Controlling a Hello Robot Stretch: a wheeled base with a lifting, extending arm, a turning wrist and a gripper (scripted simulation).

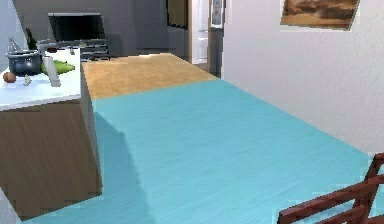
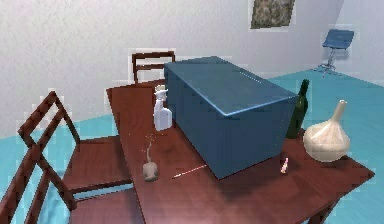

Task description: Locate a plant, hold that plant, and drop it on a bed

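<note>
A small green thing (image 1: 64, 67) lies on the white counter top (image 1: 30, 98) at the forward view's left; I cannot tell what it is. Beside it stand a dark pot (image 1: 24, 62), a pale upright cylinder (image 1: 52, 70) and a small reddish round thing (image 1: 9, 76). In the arm side view a dark red wooden table (image 2: 240, 195) carries a large blue box (image 2: 225, 110), a clear bottle (image 2: 161, 110), a dark green bottle (image 2: 298, 108) and a cream vase (image 2: 328, 138).
Teal floor (image 1: 220, 150) runs ahead to a wooden patch, a television (image 1: 75, 25) and a doorway (image 1: 205, 30). A chair (image 1: 340, 205) stands at the forward view's bottom right. Wooden chairs (image 2: 60, 150) ring the table; a blue chair (image 2: 337, 42) stands far off.
</note>
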